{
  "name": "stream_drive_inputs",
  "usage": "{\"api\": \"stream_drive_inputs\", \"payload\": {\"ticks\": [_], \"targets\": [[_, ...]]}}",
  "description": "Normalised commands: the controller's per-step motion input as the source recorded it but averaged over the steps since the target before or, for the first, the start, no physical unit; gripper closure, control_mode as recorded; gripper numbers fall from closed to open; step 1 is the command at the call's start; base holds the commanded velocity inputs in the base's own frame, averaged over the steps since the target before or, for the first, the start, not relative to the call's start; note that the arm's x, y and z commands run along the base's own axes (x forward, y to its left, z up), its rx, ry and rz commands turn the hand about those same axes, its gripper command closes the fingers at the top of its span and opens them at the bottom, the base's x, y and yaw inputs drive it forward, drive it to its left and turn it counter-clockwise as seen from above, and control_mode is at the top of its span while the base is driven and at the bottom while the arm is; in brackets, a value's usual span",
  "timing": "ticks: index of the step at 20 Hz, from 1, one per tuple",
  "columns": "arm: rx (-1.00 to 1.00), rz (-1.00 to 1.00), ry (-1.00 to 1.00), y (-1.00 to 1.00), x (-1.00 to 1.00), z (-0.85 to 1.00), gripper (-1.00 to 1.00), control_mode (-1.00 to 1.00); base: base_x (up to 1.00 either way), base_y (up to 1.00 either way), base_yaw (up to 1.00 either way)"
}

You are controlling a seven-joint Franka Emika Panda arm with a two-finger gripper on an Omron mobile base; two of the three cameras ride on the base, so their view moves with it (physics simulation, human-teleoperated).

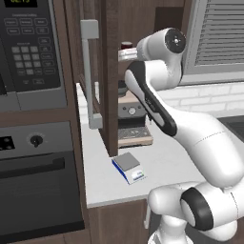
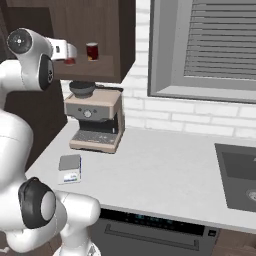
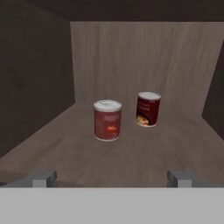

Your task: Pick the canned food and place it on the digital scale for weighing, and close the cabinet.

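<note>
Inside the open cabinet [image 2: 100, 70], the canned food [image 3: 107, 120] stands upright on the shelf, dark red with a pale top. A similar red can [image 3: 148, 109] with a yellow-orange patch stands just behind it to the right, apart from it. My gripper [image 3: 112, 178] is open at the shelf's front, short of the canned food, with nothing between its fingertips [image 3: 43, 177]. In the right base view my hand reaches into the cabinet beside the patched can [image 2: 92, 51]. The cabinet door [image 1: 110, 71] stands open, its grey bar handle [image 1: 88, 76] facing left. The digital scale [image 1: 128, 164] [image 2: 69, 167] lies bare on the counter below.
A coffee machine [image 2: 95, 120] [image 1: 131, 119] stands under the cabinet, just behind the scale. The black microwave [image 1: 28, 47] and oven [image 1: 38, 181] column is to the left. A sink [image 2: 240, 175] is set into the counter [image 2: 160, 170] at the far right, below a shuttered window [image 2: 210, 45].
</note>
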Motion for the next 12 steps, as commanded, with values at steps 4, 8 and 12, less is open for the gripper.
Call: {"api": "stream_drive_inputs", "payload": {"ticks": [4,8,12], "targets": [[0.00,0.00,0.00,0.00,0.25,-0.01,-1.00,-1.00,0.00,0.00,0.00],[0.00,0.00,-0.01,0.00,0.24,0.00,-1.00,-1.00,0.00,0.00,0.00],[0.00,0.00,0.00,0.04,0.31,0.00,-1.00,-1.00,0.00,0.00,0.00]]}}
